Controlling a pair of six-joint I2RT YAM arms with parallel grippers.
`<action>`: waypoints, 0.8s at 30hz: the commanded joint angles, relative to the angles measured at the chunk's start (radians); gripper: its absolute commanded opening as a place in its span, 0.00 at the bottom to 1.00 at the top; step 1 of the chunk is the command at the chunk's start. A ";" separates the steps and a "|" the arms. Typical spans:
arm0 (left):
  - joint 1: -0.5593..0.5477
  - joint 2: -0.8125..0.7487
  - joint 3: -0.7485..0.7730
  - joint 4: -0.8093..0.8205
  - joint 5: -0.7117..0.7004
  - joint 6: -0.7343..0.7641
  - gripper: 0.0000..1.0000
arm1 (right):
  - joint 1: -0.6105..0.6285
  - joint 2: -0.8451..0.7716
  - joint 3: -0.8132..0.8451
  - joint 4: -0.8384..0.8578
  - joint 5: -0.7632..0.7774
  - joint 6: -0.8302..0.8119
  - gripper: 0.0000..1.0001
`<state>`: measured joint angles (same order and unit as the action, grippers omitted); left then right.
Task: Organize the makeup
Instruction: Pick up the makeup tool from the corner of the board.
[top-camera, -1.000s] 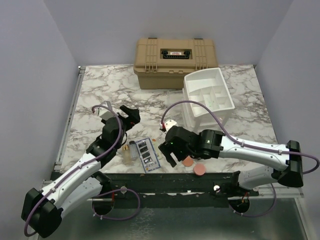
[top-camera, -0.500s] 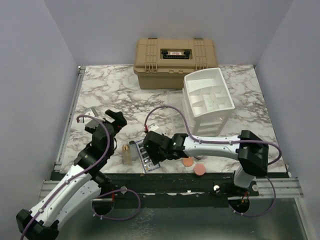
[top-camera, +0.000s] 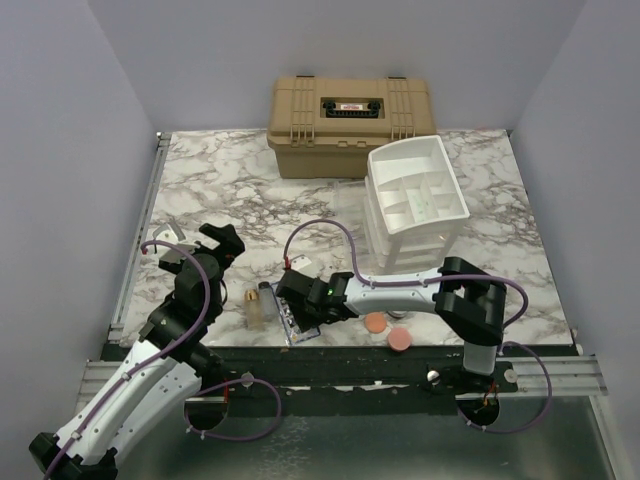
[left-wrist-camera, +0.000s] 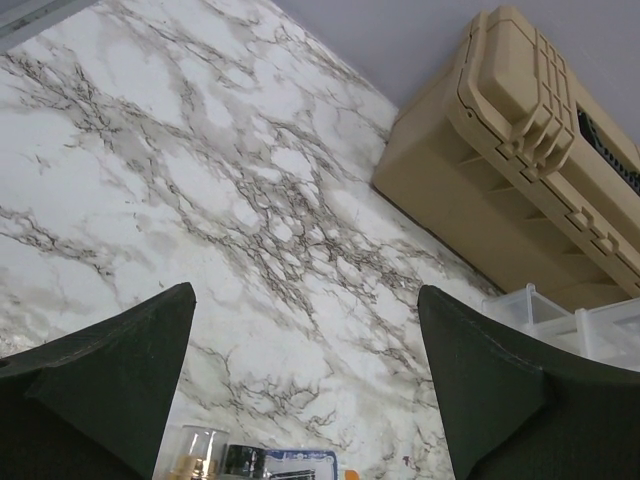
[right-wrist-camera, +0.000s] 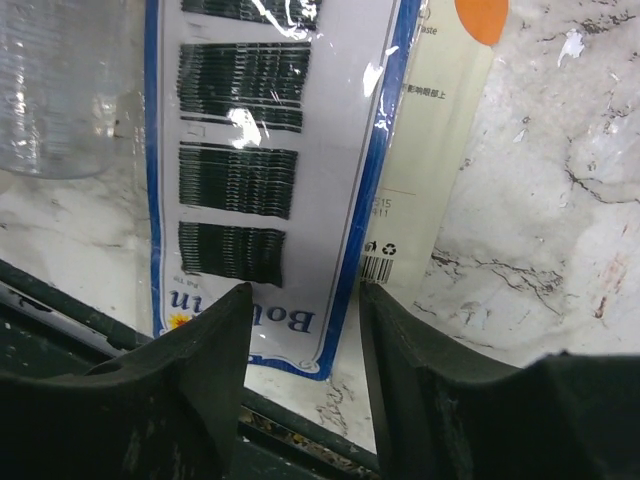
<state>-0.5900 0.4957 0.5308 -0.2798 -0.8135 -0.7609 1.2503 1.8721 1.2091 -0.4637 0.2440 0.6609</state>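
Observation:
A flat blue-edged card of dark hairpins (right-wrist-camera: 270, 150) lies at the table's near edge, on top of a paler card (right-wrist-camera: 440, 150). My right gripper (right-wrist-camera: 300, 300) hangs low over it, jaws part open, with the card's near right corner between the fingers. In the top view this gripper (top-camera: 300, 310) covers most of the card (top-camera: 291, 328). Two small clear bottles (top-camera: 259, 305) lie just left of it. An orange disc (top-camera: 376, 323) and a pink disc (top-camera: 400, 338) lie to its right. My left gripper (top-camera: 215, 240) is wide open and empty over bare marble (left-wrist-camera: 305, 300).
The white tiered organizer (top-camera: 415, 195) stands at the back right, with the tan hard case (top-camera: 350, 122) behind it against the wall. The black front rail (right-wrist-camera: 300, 430) runs right under my right fingers. A clear bottle (right-wrist-camera: 60, 90) lies close to the card's left side.
My right gripper has slid left and down onto the hairpin card, and its jaws have narrowed. My left arm has pulled back left and toward the near edge, staying open.

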 joint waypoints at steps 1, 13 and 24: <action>0.004 -0.002 -0.002 -0.018 -0.022 0.018 0.95 | 0.001 0.021 0.000 0.009 0.027 0.028 0.50; 0.004 0.030 -0.002 -0.017 0.001 0.005 0.96 | 0.001 0.027 -0.037 -0.012 0.108 0.051 0.18; 0.006 0.090 0.000 0.016 0.071 0.012 0.98 | 0.000 -0.161 -0.121 0.101 0.116 0.011 0.01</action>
<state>-0.5900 0.5587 0.5308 -0.2779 -0.7986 -0.7586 1.2503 1.8202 1.1305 -0.4149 0.3153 0.6872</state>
